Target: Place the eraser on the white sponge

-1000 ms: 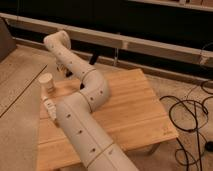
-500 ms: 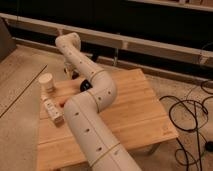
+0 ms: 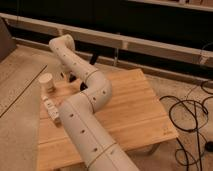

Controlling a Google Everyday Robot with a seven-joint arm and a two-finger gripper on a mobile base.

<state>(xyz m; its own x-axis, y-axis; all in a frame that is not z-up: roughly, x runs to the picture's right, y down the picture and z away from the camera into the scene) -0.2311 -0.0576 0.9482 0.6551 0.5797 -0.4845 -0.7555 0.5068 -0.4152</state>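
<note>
The white sponge (image 3: 51,111), a flat oblong block with small dark spots, lies near the left edge of the wooden table (image 3: 125,107). My white arm (image 3: 87,125) reaches from the bottom of the view over the table and bends back to the far left. The gripper (image 3: 69,76) hangs dark below the arm's end, over the table's far left part, beyond the sponge and just right of a white upright cylinder (image 3: 46,81). The eraser is not visible; the arm may hide it.
Black cables (image 3: 192,117) lie on the floor to the right of the table. A low rail and dark wall (image 3: 150,45) run behind it. Speckled floor (image 3: 17,95) lies to the left.
The arm's far end has swung right and nearer over the table's far left. A small reddish thing seen beside the arm earlier no longer shows.
</note>
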